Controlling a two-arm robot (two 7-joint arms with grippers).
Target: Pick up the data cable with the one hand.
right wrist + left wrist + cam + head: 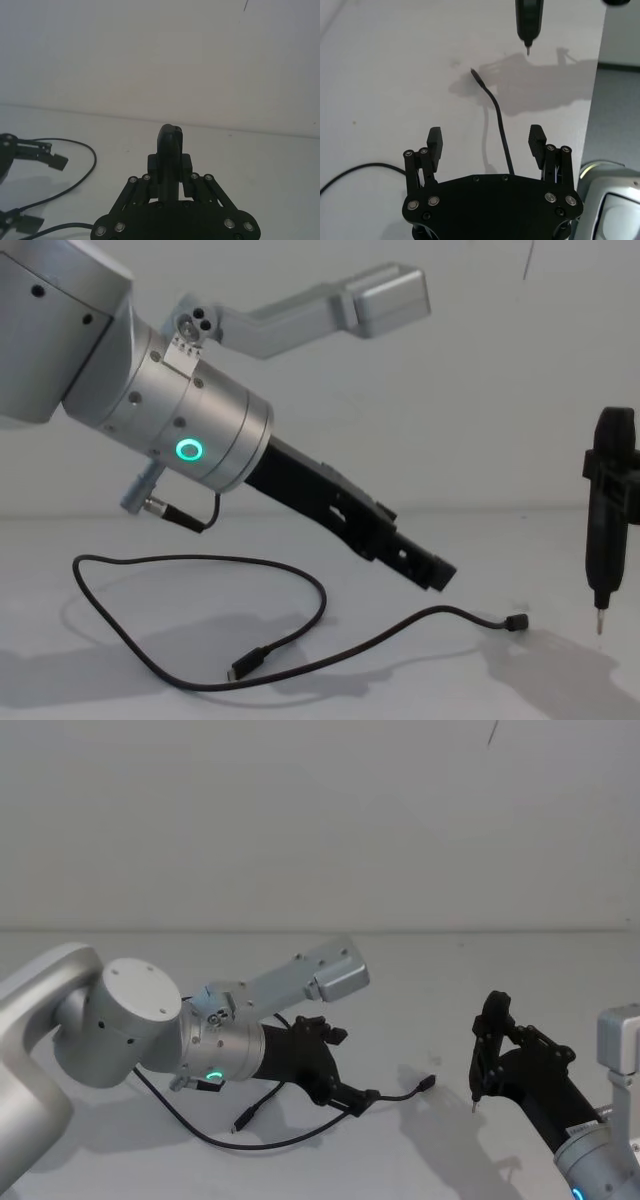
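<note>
Currently, on the plain white tabletop [520,970]:

Item 1. Left gripper [486,140], black, angular and two-fingered, on a thick silver cylindrical wrist [190,425] with a lit green ring light [188,449]. It slopes forward and down from the robot's left. Its fingers [435,140] are spread wide apart and hold nothing. The chest view shows its tip above the table, clear of the surface.

Item 2. Data cable [300,585], long, thin, black and flexible. It lies loose on the table in a broad loop under the left arm. One small black plug [515,622] points toward the right arm. The other plug [235,672] lies at the near edge of the loop. In the left wrist view one stretch runs below the gap between the spread fingers, nearer one finger than the other, and touches neither.

Item 3. Short black wire with a metal plug [185,518], hanging under the silver wrist, apart from the cable.

Item 4. Right gripper [476,1100], black, holding a slim black screwdriver-like tool with a small metal tip, upright at the robot's right. Its fingers are pressed together on the tool. It stands near the cable's far plug but does not touch it.
</note>
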